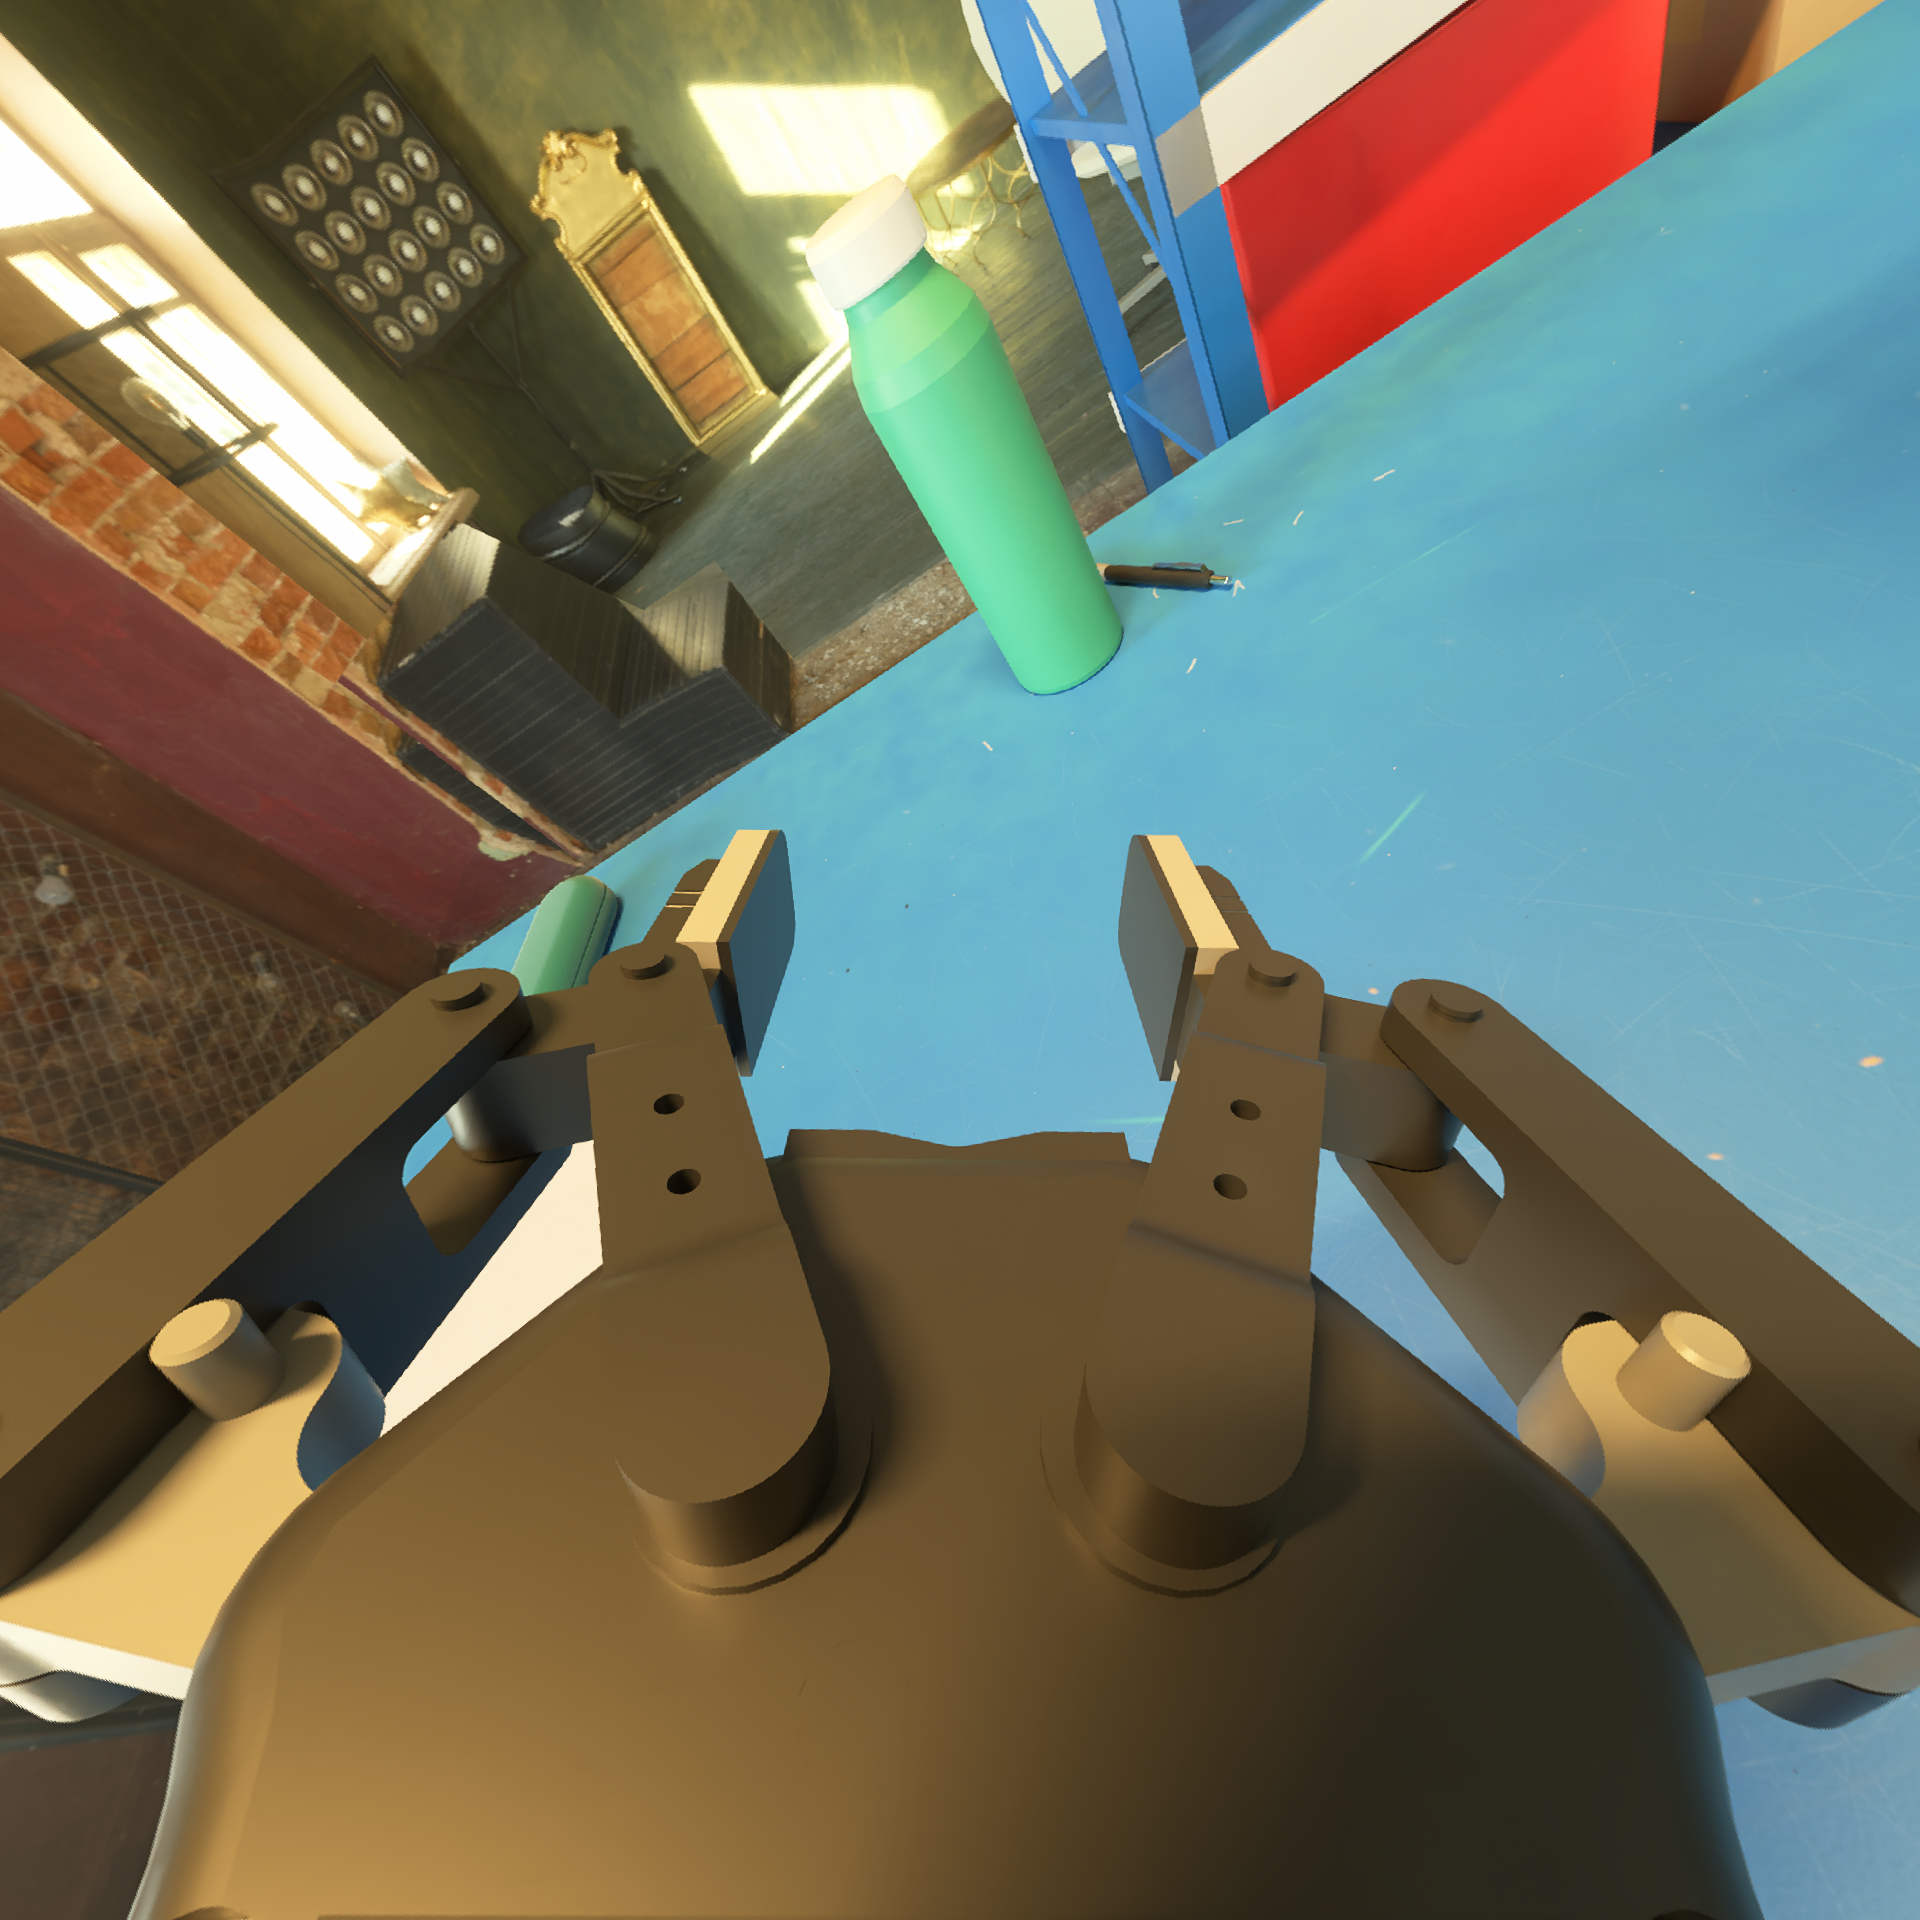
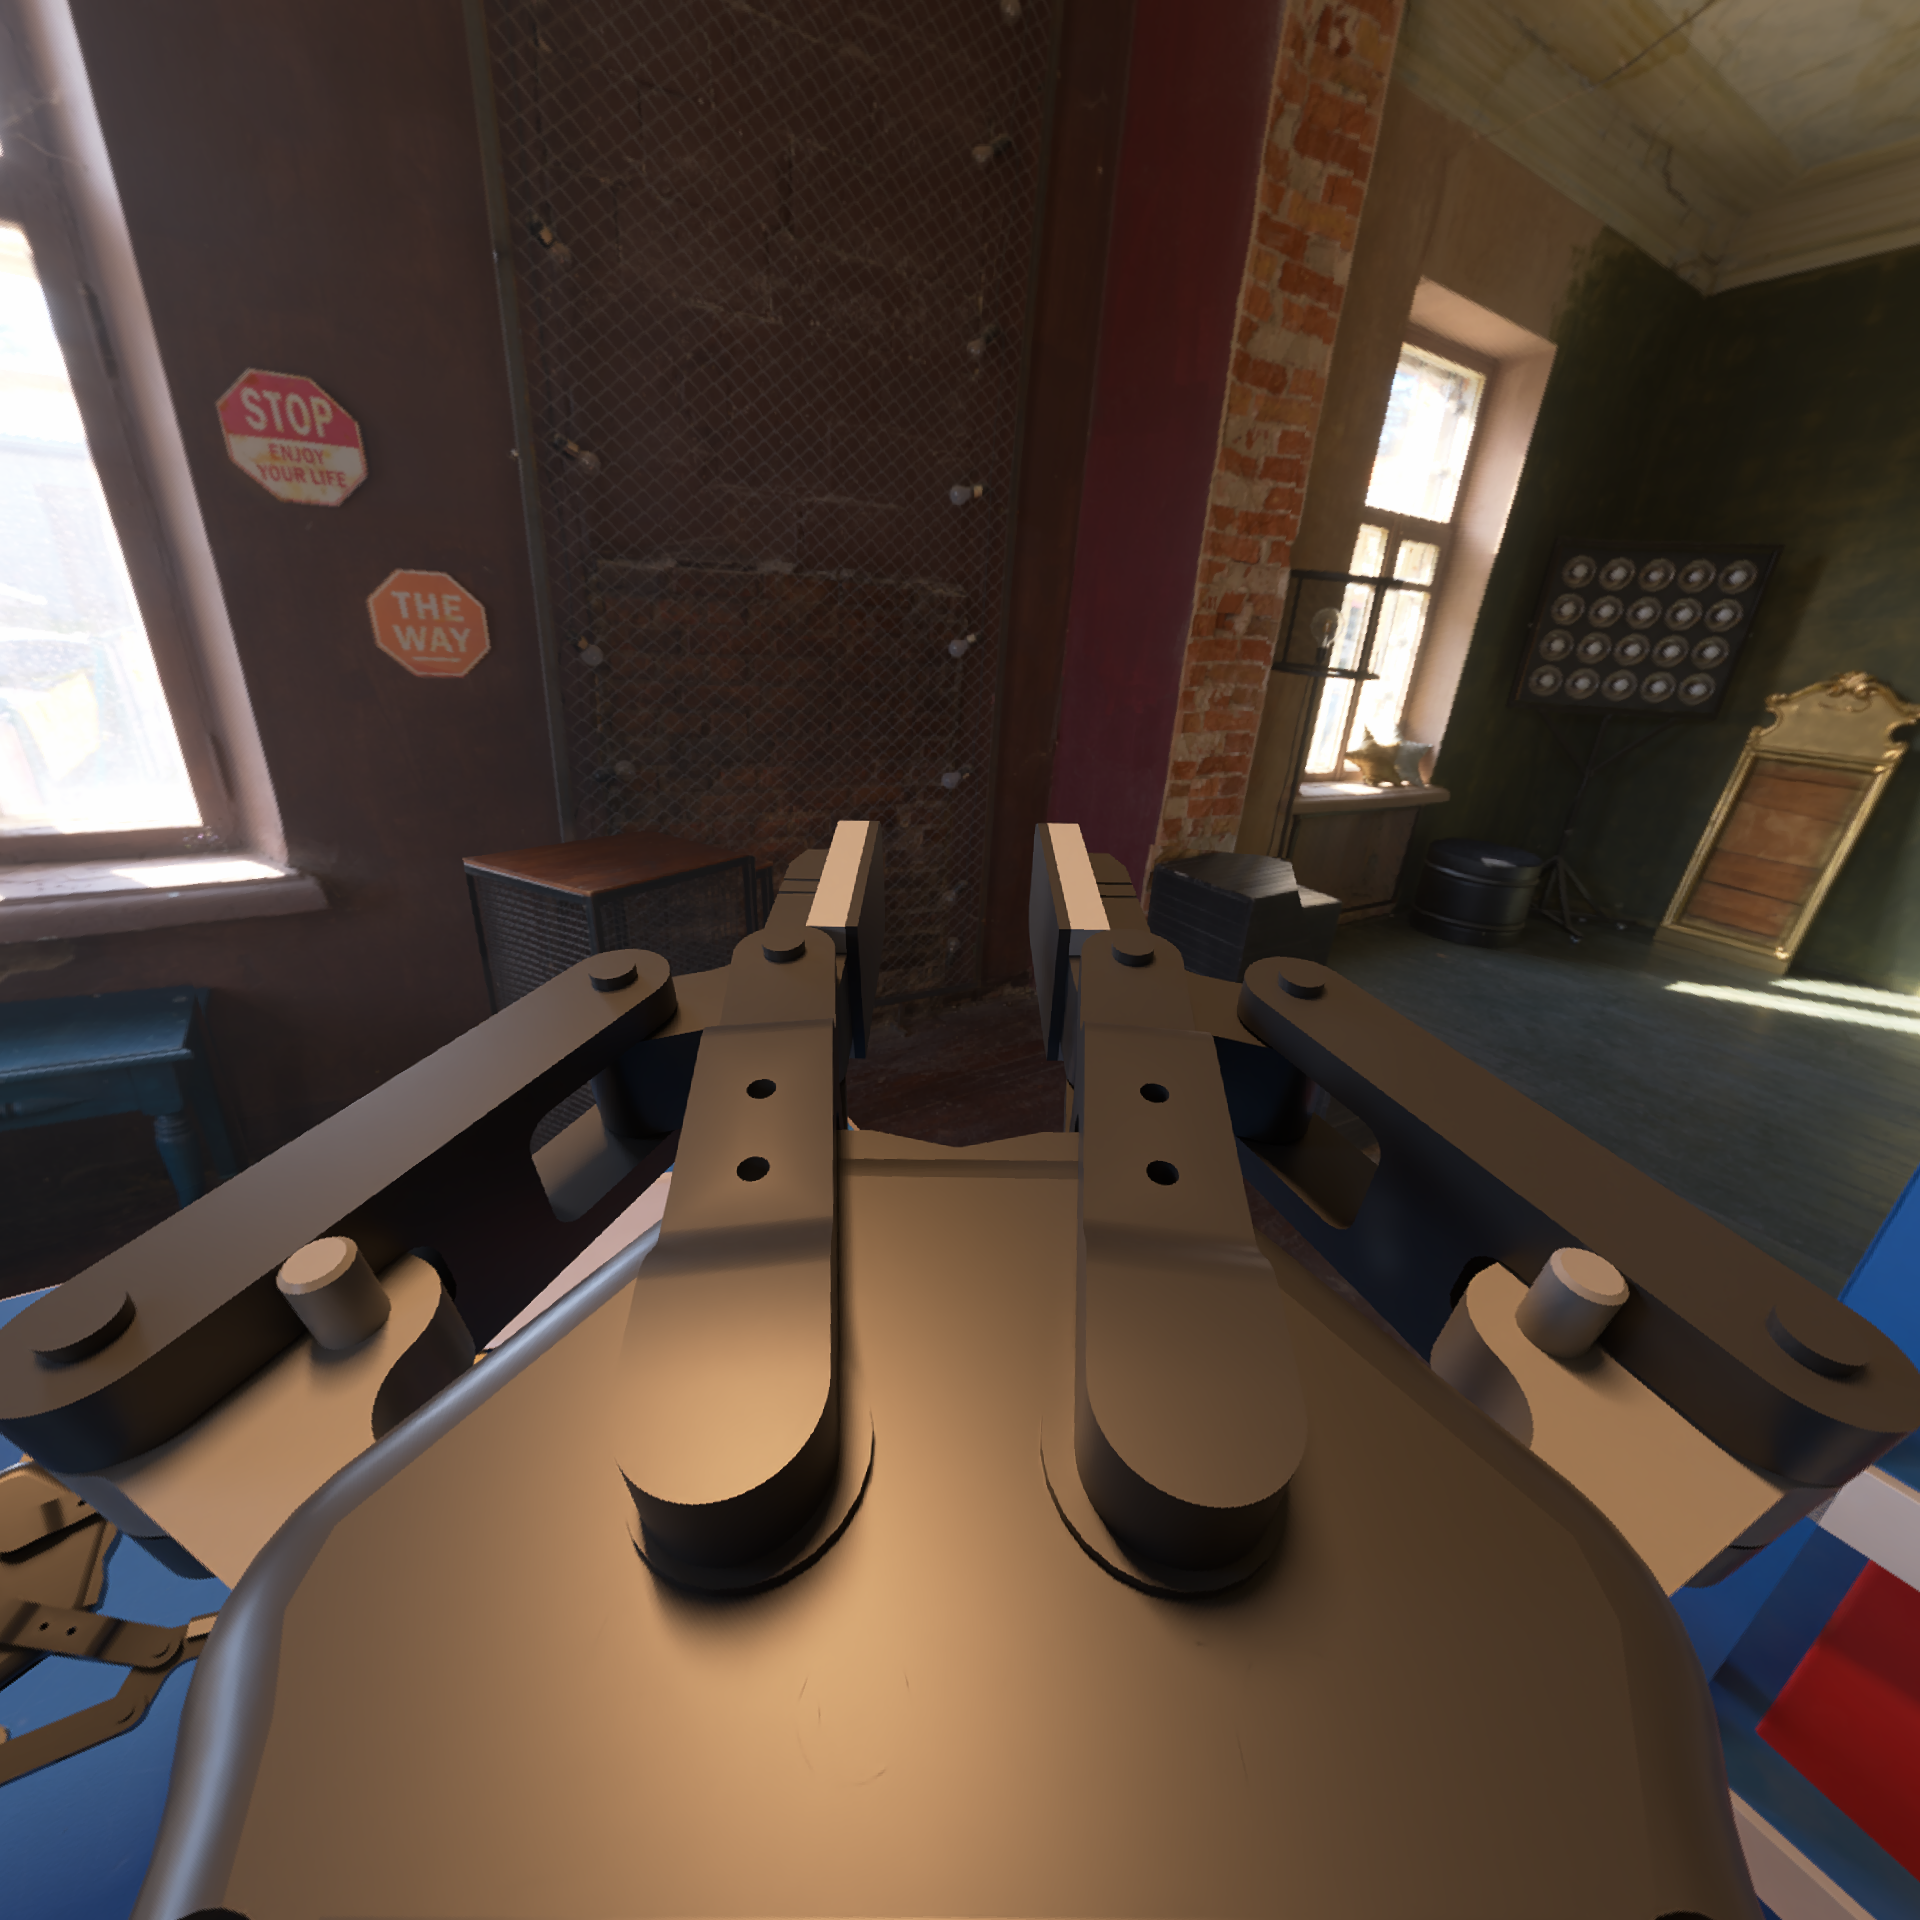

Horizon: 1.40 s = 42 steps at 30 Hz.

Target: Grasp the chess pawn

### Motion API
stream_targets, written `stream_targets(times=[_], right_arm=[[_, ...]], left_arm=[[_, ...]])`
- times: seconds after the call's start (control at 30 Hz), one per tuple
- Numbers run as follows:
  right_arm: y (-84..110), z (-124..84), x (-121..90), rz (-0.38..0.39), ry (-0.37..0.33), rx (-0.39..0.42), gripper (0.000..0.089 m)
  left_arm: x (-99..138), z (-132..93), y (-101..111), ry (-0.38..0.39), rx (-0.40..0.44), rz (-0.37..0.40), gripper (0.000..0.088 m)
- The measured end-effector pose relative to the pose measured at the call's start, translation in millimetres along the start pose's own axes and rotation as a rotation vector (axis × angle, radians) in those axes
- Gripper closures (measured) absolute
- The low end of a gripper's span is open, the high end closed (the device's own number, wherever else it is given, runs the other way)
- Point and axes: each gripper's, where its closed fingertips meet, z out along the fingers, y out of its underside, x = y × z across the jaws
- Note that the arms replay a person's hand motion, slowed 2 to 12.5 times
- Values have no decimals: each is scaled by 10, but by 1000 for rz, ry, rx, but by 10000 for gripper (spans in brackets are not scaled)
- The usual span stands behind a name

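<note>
Nearest to us, the left gripper (image 1: 956, 935) holds its jaws wide over the blue counter (image 1: 1455, 831), gripping nothing. A green cylinder (image 1: 566, 932) lies at the counter's edge beside the left finger. Farther off stand a green bottle (image 1: 966, 457) and a black pen (image 1: 1164, 575). The right gripper (image 2: 956, 914) has narrowly parted, empty jaws facing a mesh-covered wall panel (image 2: 291, 436). We see no pawn.

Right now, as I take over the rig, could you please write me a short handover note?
Left claw: open, empty, above the blue table.
Right claw: open with a narrower gap, empty, pointing out at the room.
Chess pawn: not visible in either view.
On the table: a green bottle, a pen, a small green object behind the left claw's finger.
Done: nothing grasped. Left: find and grasp the pawn.
</note>
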Motion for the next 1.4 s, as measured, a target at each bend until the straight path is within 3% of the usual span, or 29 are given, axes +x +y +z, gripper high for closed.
stream_targets(times=[0.63, 1.4], right_arm=[[394, -165, 185, 86, -10, -72, 636], [950, -280, 85, 204, -151, -187, 636]], left_arm=[[45, 14, 3, 7, -4, 9, 315], [83, 26, 15, 12, -11, 19, 315]])
